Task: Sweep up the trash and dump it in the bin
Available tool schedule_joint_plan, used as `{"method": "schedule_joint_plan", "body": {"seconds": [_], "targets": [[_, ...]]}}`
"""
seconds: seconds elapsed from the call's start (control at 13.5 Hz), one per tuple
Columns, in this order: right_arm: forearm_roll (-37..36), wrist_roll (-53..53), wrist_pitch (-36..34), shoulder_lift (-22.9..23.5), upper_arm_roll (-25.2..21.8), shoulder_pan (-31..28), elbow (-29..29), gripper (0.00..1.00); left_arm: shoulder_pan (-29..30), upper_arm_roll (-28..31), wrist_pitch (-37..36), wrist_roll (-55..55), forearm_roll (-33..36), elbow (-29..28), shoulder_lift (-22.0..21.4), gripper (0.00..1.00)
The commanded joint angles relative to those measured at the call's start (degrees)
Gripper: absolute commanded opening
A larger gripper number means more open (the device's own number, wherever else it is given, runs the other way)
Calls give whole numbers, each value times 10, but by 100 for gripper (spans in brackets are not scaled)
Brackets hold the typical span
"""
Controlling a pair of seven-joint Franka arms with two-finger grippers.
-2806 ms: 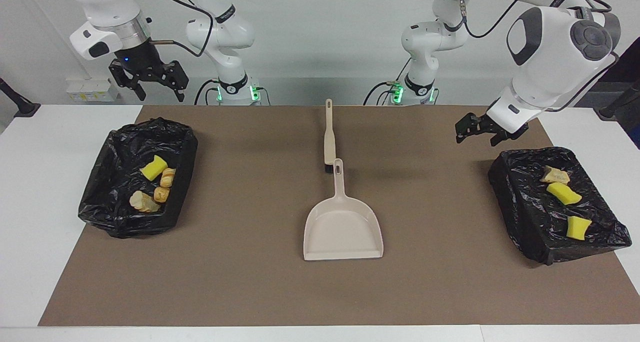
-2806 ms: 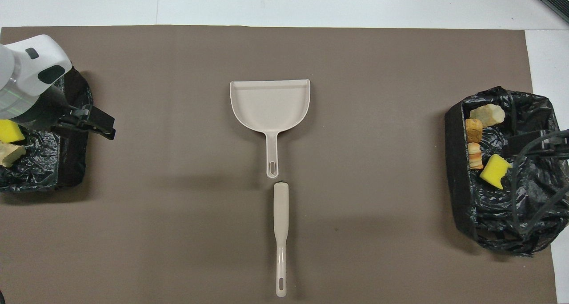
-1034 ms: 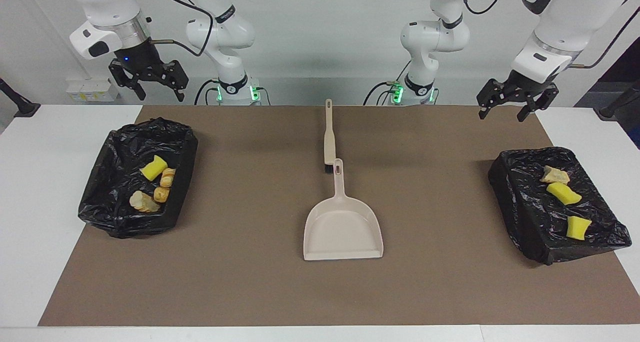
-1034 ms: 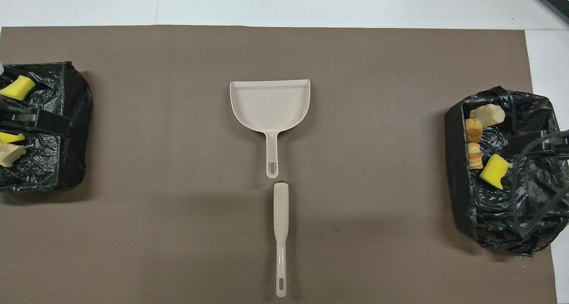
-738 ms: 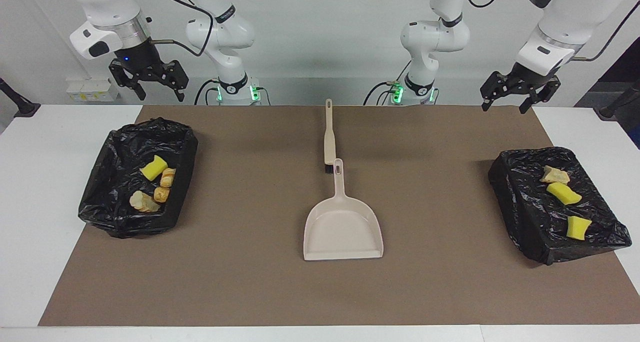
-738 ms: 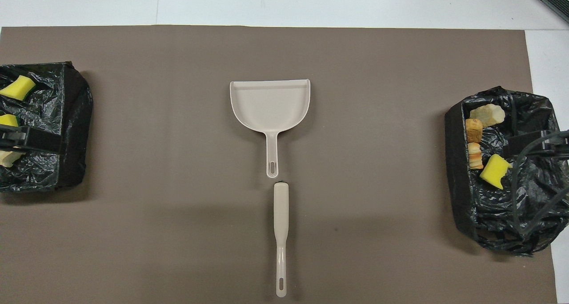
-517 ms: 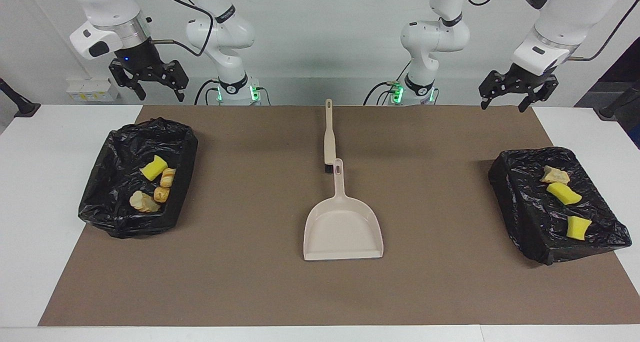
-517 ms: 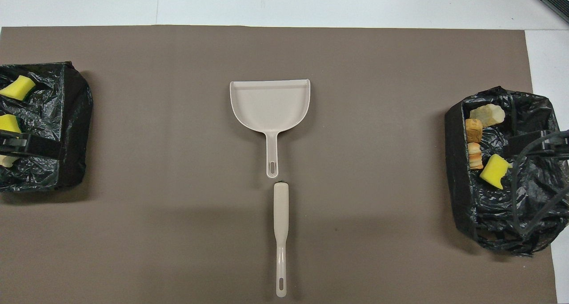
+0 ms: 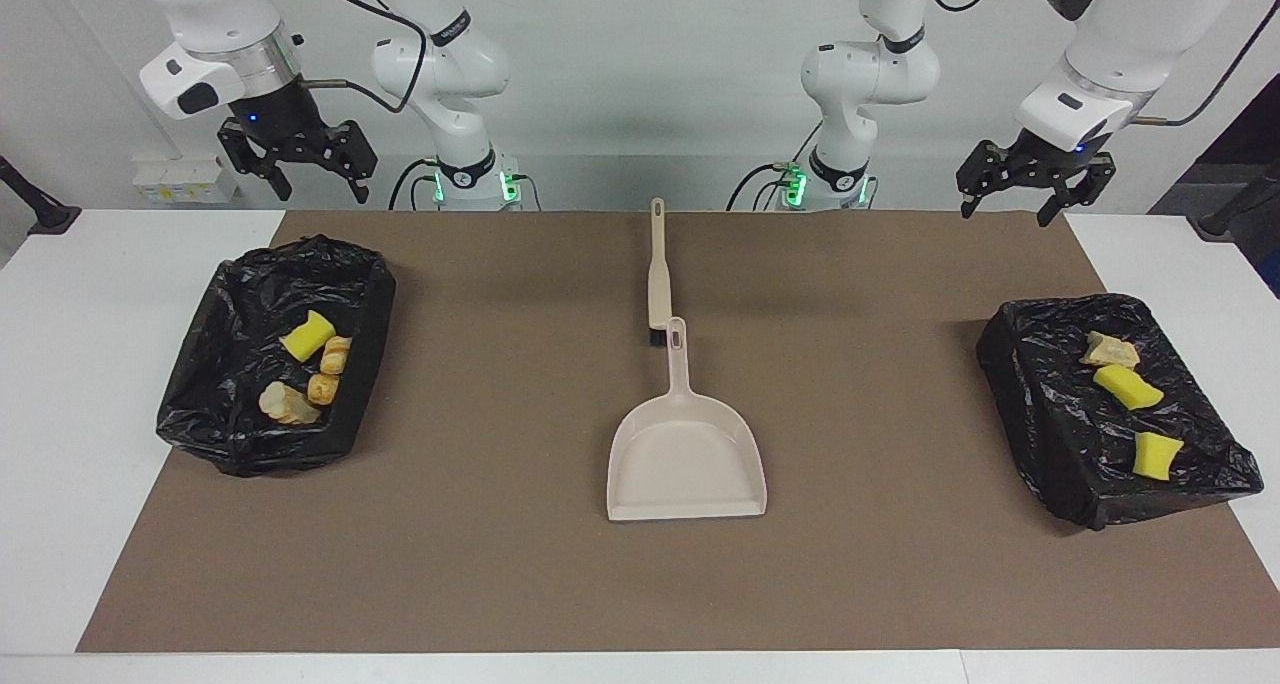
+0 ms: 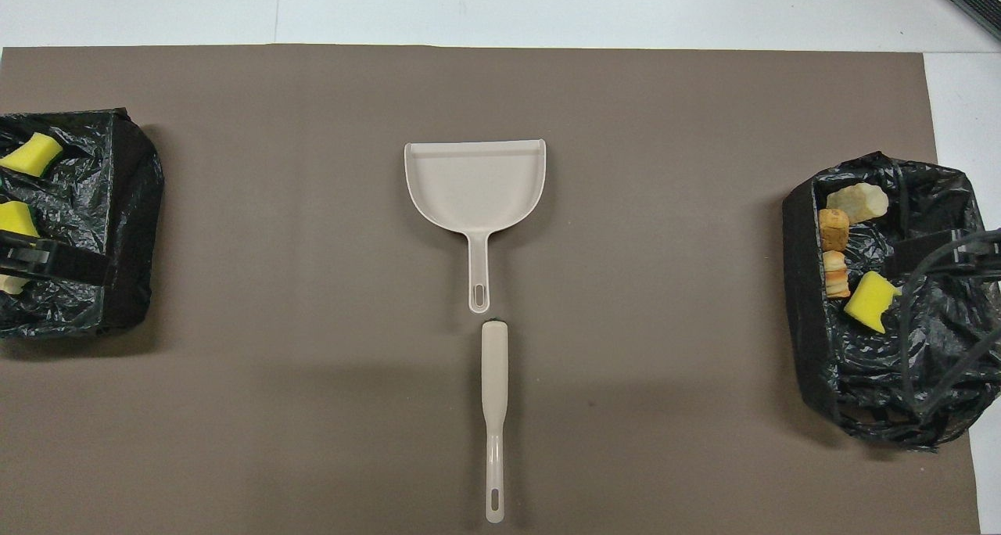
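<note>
The trash lies in two bins lined with black bags. In the bin (image 9: 370, 304) at the right arm's end are a yellow foam chunk (image 9: 307, 335) and three bread-like lumps (image 9: 322, 388). The bin (image 9: 1010, 364) at the left arm's end holds one lump (image 9: 1108, 349) and two yellow chunks (image 9: 1127, 386). A beige dustpan (image 9: 687, 459) lies mid-table, its handle toward the robots, with the brush (image 9: 657, 274) in line just past it. My right gripper (image 9: 318, 186) hangs open and empty high over its bin. My left gripper (image 9: 1006, 209) is also open and empty, high over its bin.
A brown mat (image 9: 500, 524) covers the middle of the white table (image 9: 60, 464). The dustpan (image 10: 475, 183) and brush (image 10: 494, 386) lie flat on it between the two bins. Both arm bases (image 9: 470, 179) stand at the table's edge.
My left gripper has risen a little, high over its bin, and drawn back toward the robots, barely moving over the last second. The right arm has stayed still.
</note>
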Motion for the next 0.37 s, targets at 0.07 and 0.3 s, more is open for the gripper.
{"method": "schedule_joint_plan", "body": {"seconds": [0.07,0.3], "targets": [[8,-19,12,-17,1,-7,-20,100,-4,4,3,8,10,-21,-17,100],[8,-19,12,-17,1,-7,-20,100,-6,4,1,7,10,-19,-17,100]]}}
